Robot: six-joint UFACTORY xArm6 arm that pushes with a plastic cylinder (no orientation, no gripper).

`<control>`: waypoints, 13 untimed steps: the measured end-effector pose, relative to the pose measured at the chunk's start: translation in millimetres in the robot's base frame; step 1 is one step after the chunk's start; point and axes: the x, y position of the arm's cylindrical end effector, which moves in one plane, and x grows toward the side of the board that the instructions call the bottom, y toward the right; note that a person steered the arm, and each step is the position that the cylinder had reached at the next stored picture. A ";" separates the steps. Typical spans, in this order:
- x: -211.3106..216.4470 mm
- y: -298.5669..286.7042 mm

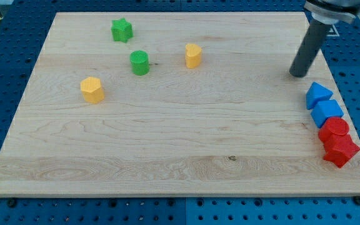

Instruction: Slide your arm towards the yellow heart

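The yellow heart (193, 55) sits on the wooden board (167, 156), above its middle. My tip (297, 75) rests on the board at the view's upper right, far to the right of the heart and slightly lower than it. The dark rod rises from the tip towards the view's top right corner. The tip touches no block. The nearest block to it is a blue triangle (318, 95), just below and to its right.
A yellow pentagon-like block (92, 89) lies at the left. A green star (122, 29) and a green cylinder (139, 62) lie at the upper left. At the right edge, below the blue triangle, a blue cube (327, 112), a red cylinder (335, 129) and a red star (340, 150) crowd together.
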 end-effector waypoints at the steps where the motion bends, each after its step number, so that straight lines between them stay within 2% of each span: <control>1: -11.2 -33.3; 2: -11.2 -75.3; 3: -43.1 -133.4; 5: -109.0 -166.3; 6: -110.6 -223.2; 8: -110.6 -231.2; 9: -108.4 -256.7; 13: -106.0 -273.8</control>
